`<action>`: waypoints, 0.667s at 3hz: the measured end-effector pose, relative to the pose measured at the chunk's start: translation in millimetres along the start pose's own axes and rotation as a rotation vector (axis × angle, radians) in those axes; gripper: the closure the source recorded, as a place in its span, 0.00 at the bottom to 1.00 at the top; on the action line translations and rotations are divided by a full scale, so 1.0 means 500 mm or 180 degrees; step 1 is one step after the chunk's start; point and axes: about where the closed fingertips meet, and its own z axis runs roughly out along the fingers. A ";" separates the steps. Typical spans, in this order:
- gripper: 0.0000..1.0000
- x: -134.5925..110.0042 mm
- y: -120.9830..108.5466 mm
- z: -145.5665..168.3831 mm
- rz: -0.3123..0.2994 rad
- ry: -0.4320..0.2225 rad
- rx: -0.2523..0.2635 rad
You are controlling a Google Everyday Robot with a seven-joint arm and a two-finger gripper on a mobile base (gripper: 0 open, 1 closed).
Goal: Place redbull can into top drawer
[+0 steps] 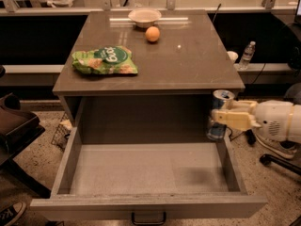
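The pale yellow tool [221, 118], at the right, joins a rounded white wrist [278, 121].

Dim warm light; cabinet top [188, 55] glares; tool [220, 118] at right shadows drawer [141, 204].
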 end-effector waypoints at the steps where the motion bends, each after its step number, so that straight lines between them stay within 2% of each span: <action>1: 1.00 0.026 0.013 0.048 -0.0055 -0.0004 -0.0126; 2: 1.00 0.056 0.064 0.140 -0.0252 -0.0019 -0.0453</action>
